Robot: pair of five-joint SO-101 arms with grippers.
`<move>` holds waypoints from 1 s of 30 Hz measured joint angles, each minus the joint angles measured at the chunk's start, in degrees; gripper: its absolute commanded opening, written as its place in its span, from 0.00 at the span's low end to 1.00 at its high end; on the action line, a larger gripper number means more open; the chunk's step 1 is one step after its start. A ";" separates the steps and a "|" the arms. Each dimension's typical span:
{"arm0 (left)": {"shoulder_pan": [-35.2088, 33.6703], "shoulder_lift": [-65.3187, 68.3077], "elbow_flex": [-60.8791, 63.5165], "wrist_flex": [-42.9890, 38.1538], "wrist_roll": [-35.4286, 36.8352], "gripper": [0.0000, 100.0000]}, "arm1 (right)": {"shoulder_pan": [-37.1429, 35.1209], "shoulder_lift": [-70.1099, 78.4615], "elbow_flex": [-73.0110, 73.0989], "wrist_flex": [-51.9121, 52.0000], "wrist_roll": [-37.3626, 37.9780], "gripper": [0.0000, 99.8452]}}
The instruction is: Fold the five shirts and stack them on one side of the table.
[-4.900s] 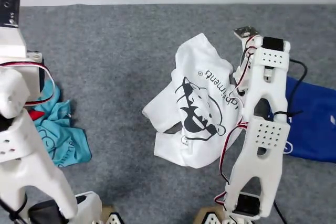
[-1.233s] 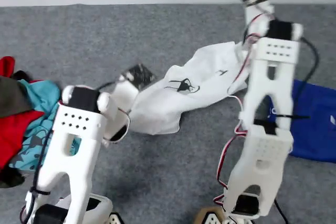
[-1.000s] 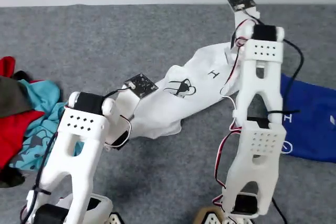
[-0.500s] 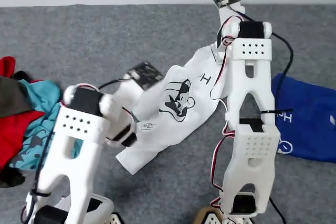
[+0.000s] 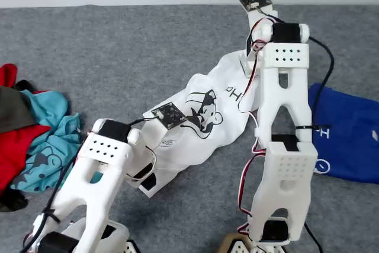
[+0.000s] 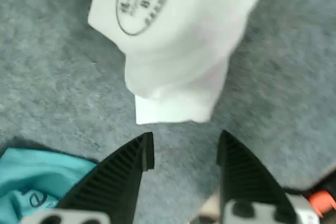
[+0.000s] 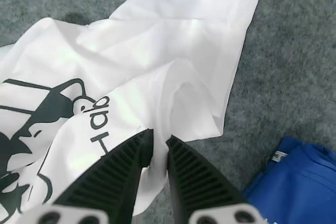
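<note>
The right pincer (image 7: 159, 139) is clenched on a fold of the white shirt (image 5: 204, 125) stretched across the grey surface (image 5: 118, 57). The left pincer (image 6: 185, 144) hangs released just beside its other end.

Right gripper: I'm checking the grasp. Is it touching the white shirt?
Touching. The right wrist view shows the right gripper closed on a fold of the white shirt, with fabric pinched between its fingers.

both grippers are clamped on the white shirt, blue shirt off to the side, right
Only the right gripper is clamped on the white shirt. The left wrist view shows the left gripper open, short of the hem. The blue shirt does lie off to the side.
</note>
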 measured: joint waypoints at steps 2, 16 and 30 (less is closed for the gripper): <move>0.00 0.00 0.09 -2.37 0.00 0.21 | 0.70 -1.49 0.00 0.18 0.00 0.01; 0.88 24.09 -11.16 -14.95 4.40 0.01 | 1.14 -5.10 0.00 4.48 0.00 0.01; -0.35 29.27 -52.22 11.60 4.13 0.00 | 1.49 -14.77 0.00 5.27 2.37 0.01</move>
